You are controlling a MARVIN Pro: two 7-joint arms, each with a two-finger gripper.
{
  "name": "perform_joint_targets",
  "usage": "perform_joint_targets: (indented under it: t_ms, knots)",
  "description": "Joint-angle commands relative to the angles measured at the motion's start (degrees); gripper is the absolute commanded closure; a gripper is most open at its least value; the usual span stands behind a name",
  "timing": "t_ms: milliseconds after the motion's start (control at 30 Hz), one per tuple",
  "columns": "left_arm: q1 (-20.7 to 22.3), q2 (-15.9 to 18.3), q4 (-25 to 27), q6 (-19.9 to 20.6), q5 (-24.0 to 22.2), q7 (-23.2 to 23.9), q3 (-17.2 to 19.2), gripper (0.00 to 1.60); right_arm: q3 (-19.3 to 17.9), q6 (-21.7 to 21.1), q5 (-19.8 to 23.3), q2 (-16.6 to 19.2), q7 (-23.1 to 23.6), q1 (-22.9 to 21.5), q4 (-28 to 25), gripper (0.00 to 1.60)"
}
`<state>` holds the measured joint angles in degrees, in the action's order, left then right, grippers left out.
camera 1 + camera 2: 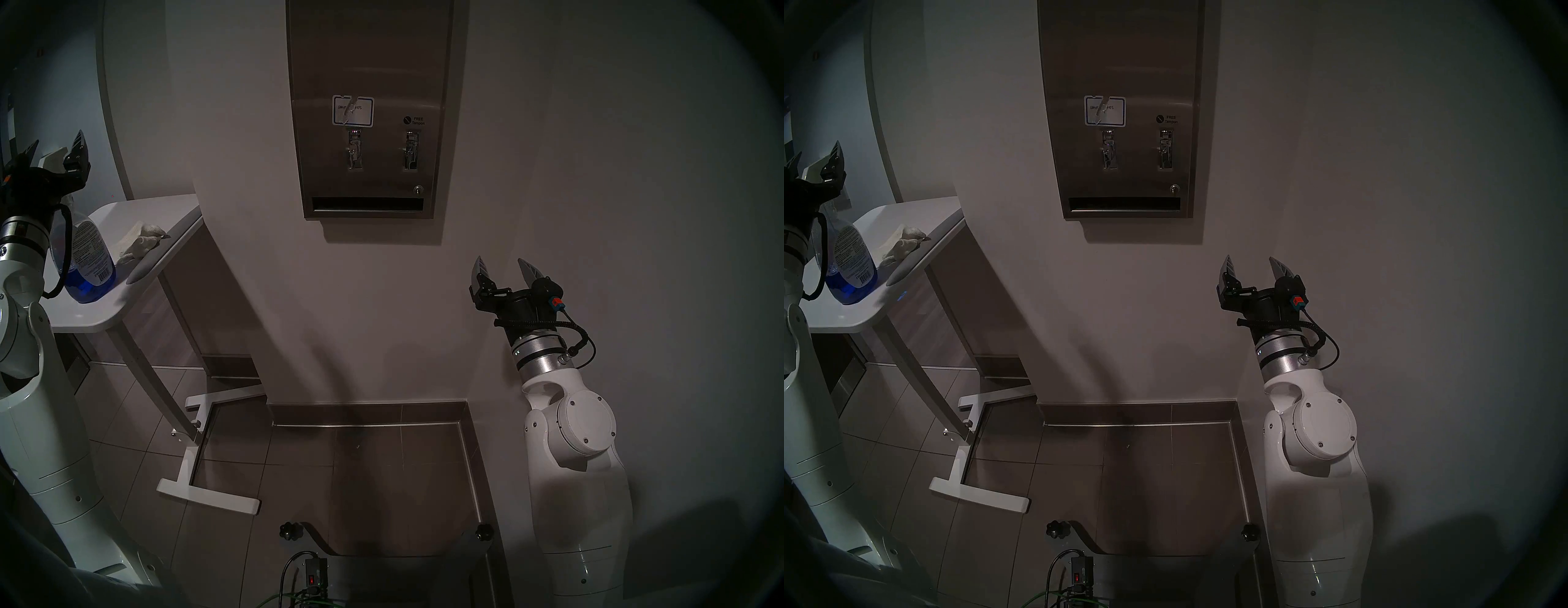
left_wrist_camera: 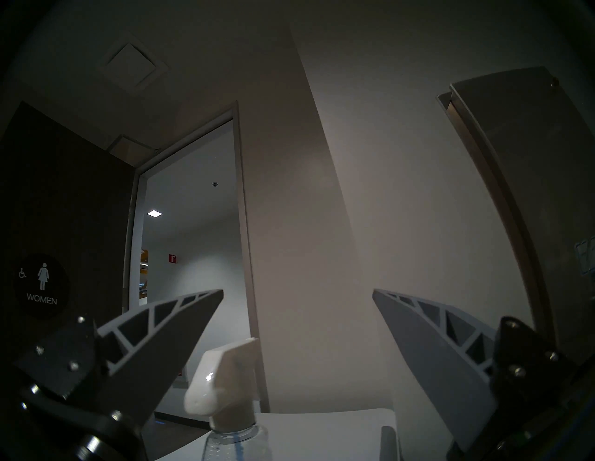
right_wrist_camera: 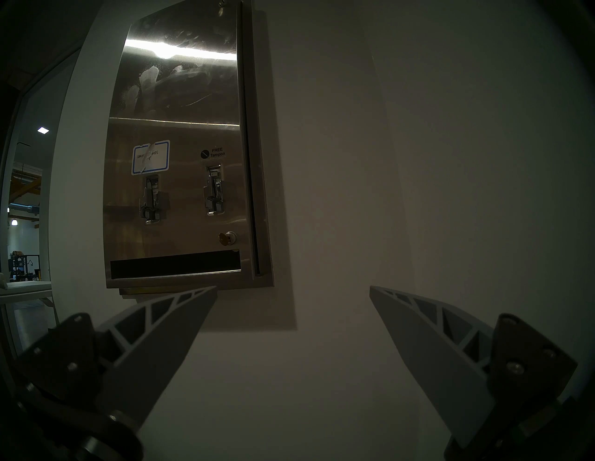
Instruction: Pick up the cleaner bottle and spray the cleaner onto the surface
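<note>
bottle (image 1: 87,259) clear, blue liquid low, white label, white spray head

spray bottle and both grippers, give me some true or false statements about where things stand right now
1. The bottle stands on the white table. True.
2. The left gripper is shut on the bottle. False: it is open, above the spray head.
3. The right gripper is open and holds nothing. True.
4. A cloth hangs from the dispenser. False: it lies on the table beside the bottle.
5. The bottle holds blue liquid. True.
</note>
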<state>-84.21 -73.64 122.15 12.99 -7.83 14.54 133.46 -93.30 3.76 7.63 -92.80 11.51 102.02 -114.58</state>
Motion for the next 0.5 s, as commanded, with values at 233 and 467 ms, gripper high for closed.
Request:
perform_joint_targets:
  t_ms: [233,467]
  knots:
    - [2.7,3.2,-5.0,-2.4,2.2,-1.2,2.2,0.00,0.1,0.3,0.1,0.1,-0.1,-1.0,-2.1,0.00]
    - [3.7,2.9,-7.5,-0.1,-0.4,-0.3,1.5,0.00,0.1,0.3,0.1,0.1,-0.1,-1.0,-2.1,0.00]
